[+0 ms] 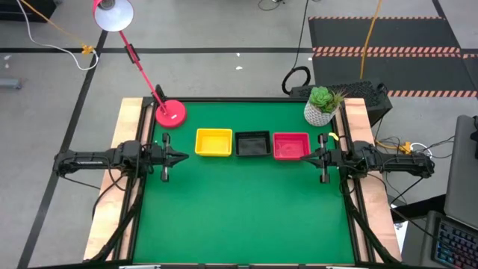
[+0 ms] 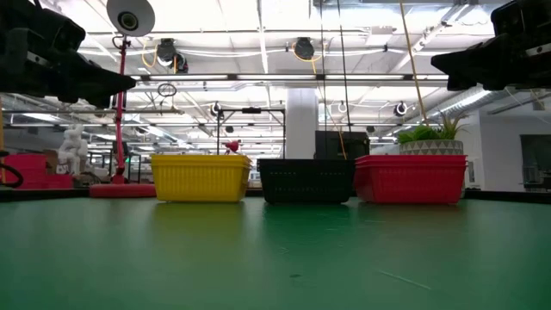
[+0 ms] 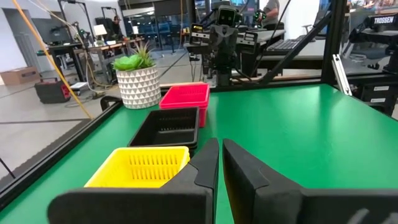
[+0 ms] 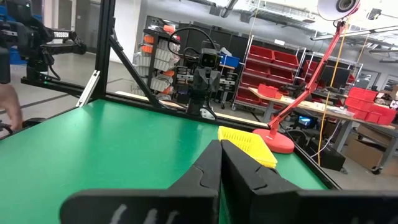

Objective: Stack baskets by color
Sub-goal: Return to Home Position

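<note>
Three baskets stand in a row on the green table toward its far edge, resting on their bottoms: yellow (image 1: 213, 142) on the left, black (image 1: 252, 143) in the middle, red (image 1: 291, 146) on the right. I cannot tell whether each is one basket or a nested pile. My left gripper (image 1: 183, 158) hovers level at the table's left edge, just left of the yellow basket (image 3: 140, 167). A narrow gap shows between its fingertips (image 3: 220, 148), with nothing in it. My right gripper (image 1: 308, 157) hovers level at the right edge, just right of the red basket, shut (image 4: 221, 148) and empty.
A red lamp base (image 1: 170, 113) stands at the far left corner, its arm leaning out past the table. A white plant pot (image 1: 321, 108) stands at the far right corner. The green table's near half (image 1: 246, 217) is open surface.
</note>
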